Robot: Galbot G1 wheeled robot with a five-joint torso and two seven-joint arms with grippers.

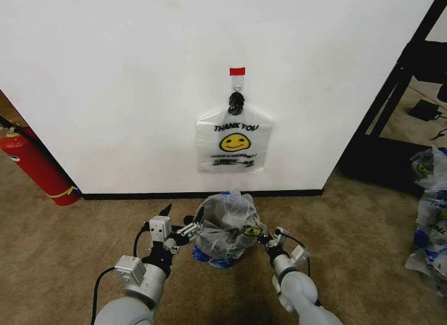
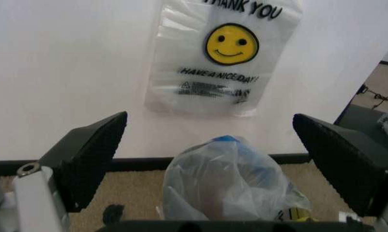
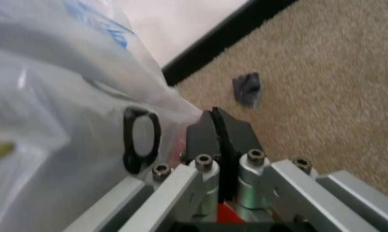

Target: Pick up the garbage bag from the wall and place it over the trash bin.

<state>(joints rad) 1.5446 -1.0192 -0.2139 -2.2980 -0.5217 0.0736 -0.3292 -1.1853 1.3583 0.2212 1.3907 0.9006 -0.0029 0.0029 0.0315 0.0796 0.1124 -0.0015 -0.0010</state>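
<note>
A garbage bag (image 1: 225,230) with blue patches is draped over the trash bin (image 1: 209,256) on the carpet below the wall (image 1: 126,87). The left end effector (image 1: 180,231) is spread wide at the bag's left side. The right end effector (image 1: 265,233), pressed shut, seems to pinch the plastic; open carpet lies around them.

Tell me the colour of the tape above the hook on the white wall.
Red: the strip of tape tops the hook; the head view shows it best.
</note>
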